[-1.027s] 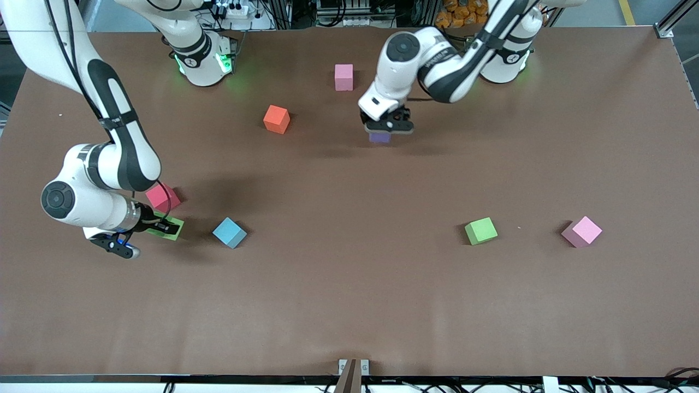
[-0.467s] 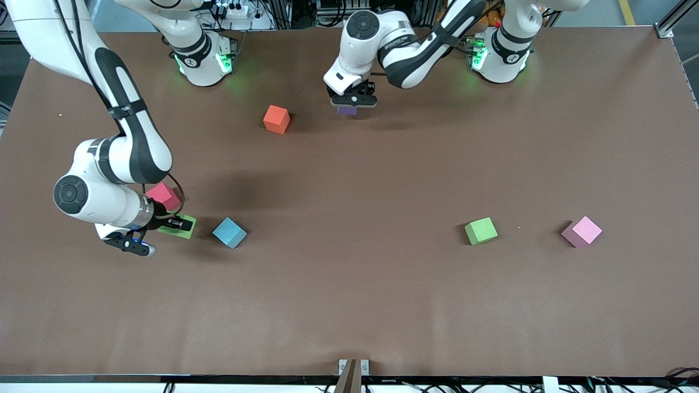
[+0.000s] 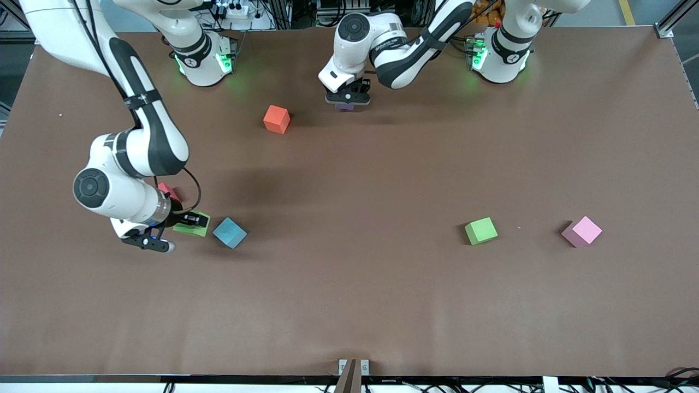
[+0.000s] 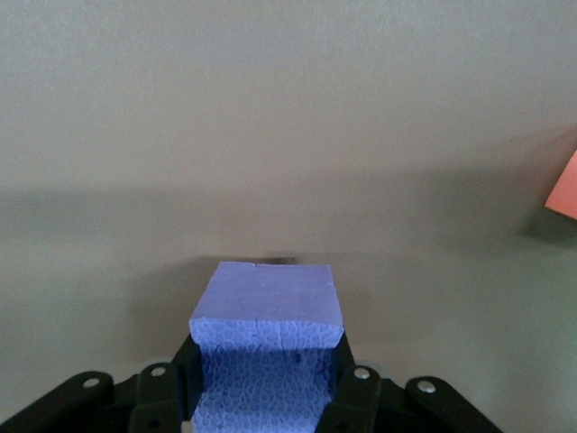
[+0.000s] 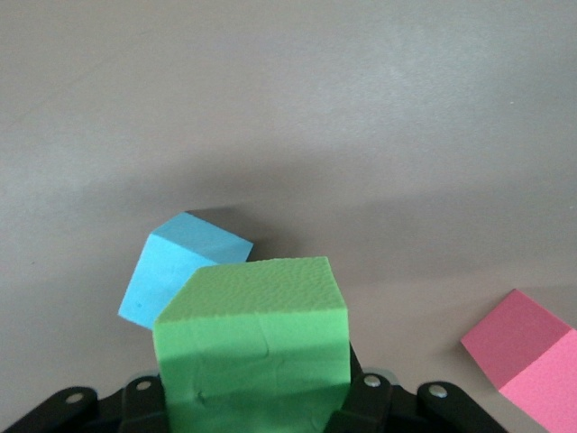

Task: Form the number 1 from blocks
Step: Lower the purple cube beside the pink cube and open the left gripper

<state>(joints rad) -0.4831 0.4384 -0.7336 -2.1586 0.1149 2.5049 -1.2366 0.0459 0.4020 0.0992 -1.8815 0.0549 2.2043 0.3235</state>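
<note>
Eight foam blocks belong to the task; seven show. The purple block [image 4: 267, 311] sits clamped between the jaws of the left gripper [image 3: 347, 100], which hangs low over the table [image 3: 349, 305] near the robots' bases, beside the orange block [image 3: 276, 119]; in the front view only a sliver of purple [image 3: 345, 107] shows under the fingers. The second pink block does not show anywhere. The orange block lies apart from the held one, toward the right arm's end. The right gripper [image 3: 192, 220] is closed on a green block [image 5: 254, 347], held above the table toward the right arm's end. The light blue block [image 3: 229, 232] lies just beside this held green block, rotated corner-on to the front camera; they do not touch. The red block [image 3: 166, 191] lies partly hidden under the right arm's wrist, farther from the front camera than the light blue one. Toward the left arm's end, a second green block [image 3: 480, 230] and a pink block [image 3: 582, 231] lie well apart from each other.
</note>
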